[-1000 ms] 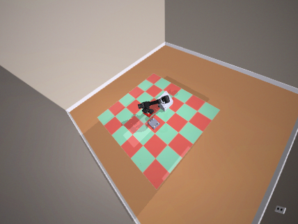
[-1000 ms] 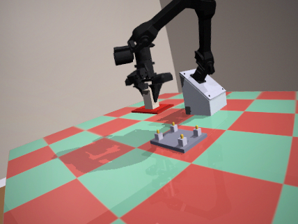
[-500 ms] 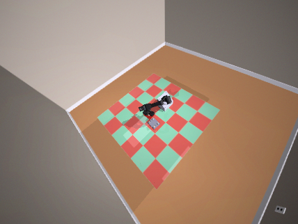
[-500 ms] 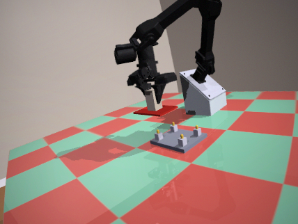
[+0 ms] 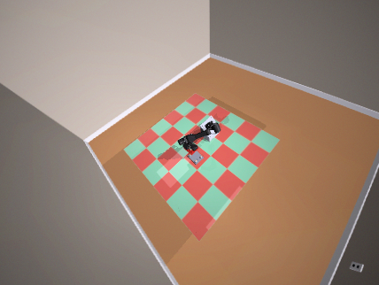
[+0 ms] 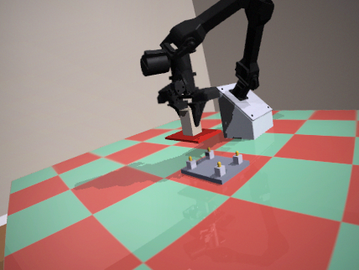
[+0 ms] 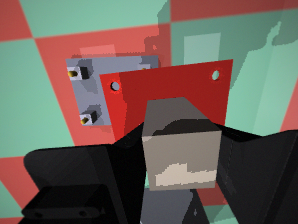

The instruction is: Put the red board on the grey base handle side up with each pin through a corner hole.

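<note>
Carry step, judging by the layout. My gripper (image 6: 191,115) (image 7: 169,123) is closed on the handle (image 6: 190,122) (image 7: 182,160), one finger on each side of the block. The board (image 5: 190,150) (image 6: 194,135) (image 7: 167,92) hangs under it, handle up, looking roughly level. It reads as held off the table, though I can't tell how high.

The base (image 5: 195,157) (image 6: 213,170) (image 7: 95,95) sits just beside, on the checkered top (image 6: 138,210) (image 7: 270,65). In the wrist view the board covers part of it, but that's overlap along the line of sight; in the exterior view the two are apart. No pin is in a hole. All four posts show in the exterior view, each with its gold pin. Two board holes show in the wrist view; the other two are hidden by the handle and me.

Next: shift over until the board is centred above the base, keeping it higher than the pin tips. Then trim yaw so the edges run parallel; they look slightly off in the wrist view. Line up all four holes before going down, not just the visible pair.

Risks: clipping a pin sideways on the way in, or one corner riding on a pin tip and tilting the board. Descend straight and slow, release only once it's flat on the posts, then back off upward.
</note>
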Motion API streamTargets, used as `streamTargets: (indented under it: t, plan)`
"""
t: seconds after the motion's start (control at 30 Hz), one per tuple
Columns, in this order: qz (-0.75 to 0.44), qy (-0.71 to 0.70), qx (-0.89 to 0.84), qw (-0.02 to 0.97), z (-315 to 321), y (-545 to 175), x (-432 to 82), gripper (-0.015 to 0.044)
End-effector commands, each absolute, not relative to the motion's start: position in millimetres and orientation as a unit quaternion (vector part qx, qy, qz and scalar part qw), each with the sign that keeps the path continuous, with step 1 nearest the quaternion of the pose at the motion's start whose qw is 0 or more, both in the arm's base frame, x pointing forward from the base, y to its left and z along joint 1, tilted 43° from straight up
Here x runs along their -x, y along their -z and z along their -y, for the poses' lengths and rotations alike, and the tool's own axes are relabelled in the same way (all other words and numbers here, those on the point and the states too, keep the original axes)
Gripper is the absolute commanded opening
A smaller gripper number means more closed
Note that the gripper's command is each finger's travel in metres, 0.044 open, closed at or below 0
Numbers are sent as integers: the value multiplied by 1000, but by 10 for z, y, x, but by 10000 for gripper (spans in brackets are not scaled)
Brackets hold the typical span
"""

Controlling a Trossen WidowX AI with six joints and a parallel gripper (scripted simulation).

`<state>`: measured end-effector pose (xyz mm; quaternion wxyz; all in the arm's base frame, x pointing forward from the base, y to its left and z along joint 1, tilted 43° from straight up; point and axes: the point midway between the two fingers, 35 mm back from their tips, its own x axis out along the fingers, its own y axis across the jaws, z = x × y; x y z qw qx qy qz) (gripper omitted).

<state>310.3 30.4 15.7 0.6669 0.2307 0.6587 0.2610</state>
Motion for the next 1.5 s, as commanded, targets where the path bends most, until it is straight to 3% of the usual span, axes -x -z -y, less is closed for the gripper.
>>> streamTargets:
  t: [0.0,1.47]
  plan:
    - [-656,-258,-237,669,-381,-255,-3161,0]
    - [-666,-247,-264,653,-884,-582,-3205,0]
